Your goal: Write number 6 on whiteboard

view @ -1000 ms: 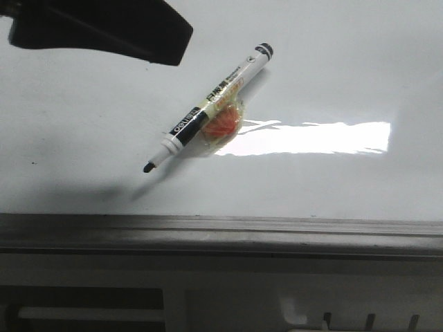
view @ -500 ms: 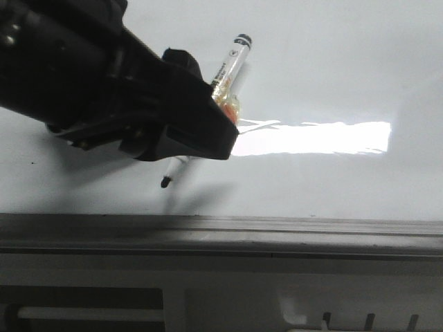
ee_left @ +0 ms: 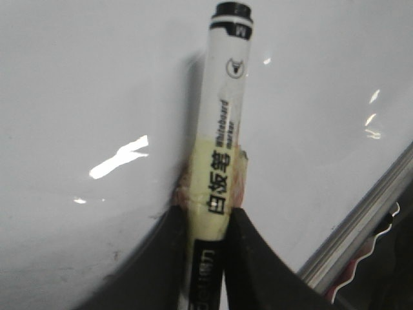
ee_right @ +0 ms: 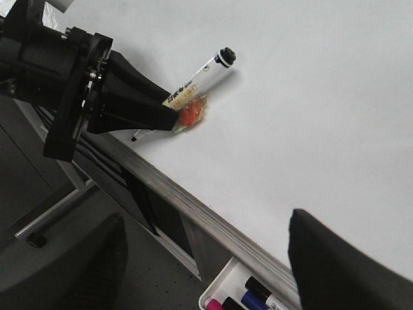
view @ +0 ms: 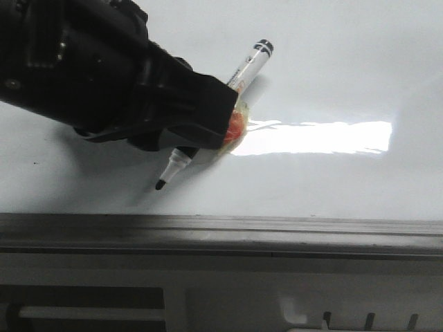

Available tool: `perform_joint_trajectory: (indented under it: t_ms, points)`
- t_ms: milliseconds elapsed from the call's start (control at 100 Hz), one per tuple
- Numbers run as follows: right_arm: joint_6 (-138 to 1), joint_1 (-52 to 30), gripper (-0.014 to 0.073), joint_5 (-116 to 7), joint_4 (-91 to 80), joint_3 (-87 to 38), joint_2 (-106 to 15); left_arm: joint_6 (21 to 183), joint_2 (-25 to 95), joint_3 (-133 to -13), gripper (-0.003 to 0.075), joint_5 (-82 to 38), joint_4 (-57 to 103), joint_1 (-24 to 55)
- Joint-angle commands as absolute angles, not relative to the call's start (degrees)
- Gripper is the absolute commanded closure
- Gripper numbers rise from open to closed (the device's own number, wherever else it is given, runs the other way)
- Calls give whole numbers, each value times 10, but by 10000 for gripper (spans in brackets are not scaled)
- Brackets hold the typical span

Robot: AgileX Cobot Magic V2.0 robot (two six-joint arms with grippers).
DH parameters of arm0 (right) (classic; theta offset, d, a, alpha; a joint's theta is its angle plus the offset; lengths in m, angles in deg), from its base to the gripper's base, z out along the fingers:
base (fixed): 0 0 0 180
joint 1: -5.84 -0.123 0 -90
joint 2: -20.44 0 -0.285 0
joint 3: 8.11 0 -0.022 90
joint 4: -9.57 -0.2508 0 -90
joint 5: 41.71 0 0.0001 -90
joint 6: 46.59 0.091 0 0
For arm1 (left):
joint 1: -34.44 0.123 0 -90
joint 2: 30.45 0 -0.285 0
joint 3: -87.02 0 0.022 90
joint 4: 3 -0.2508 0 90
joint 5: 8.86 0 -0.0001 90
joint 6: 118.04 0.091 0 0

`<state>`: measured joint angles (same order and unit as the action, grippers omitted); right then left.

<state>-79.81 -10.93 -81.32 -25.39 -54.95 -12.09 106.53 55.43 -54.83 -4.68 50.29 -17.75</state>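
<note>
Your left tool (view: 208, 131) is clamped on the marker (ee_left: 219, 168) mid-barrel, tip just below it, near the whiteboard (view: 332, 76). Right tool (ee_right: 206, 258) spread wide, empty. No 6 drawn yet. Marker's light, stiff, prob slick; grip on the taped band.

A white-barrelled whiteboard marker (view: 228, 93) is held slanted in my left gripper, black tip (view: 160, 185) uncapped, yellowish tape and an orange lump (view: 236, 128) at its middle. Below my view, a tray (ee_right: 216, 297) holds spare markers (ee_right: 255, 296): black, blue, pink.
</note>
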Motion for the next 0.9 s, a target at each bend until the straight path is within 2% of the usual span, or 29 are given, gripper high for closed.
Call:
perform_joint_trajectory:
  t_ms: [0,250,370,510,700,890]
  points:
    - [-804,-111,125,-776,-272,-530,-130,1062,556,-557,738,-36,512,-175]
    - [-804,-111,125,-782,-278,-530,-130,1066,528,-567,738,-100,448,-175]
    - [-855,-120,125,-824,-320,-530,-135,1067,489,-590,739,-201,336,-175]
    - [-939,-175,125,-834,-341,-530,-167,1104,449,-616,738,-320,239,-175]
    - [-1004,-254,124,-807,-342,-530,-233,1238,431,-619,739,-442,253,-175]
    - [-1004,-301,124,-721,-356,-530,-280,1247,425,-619,739,-445,281,-175]
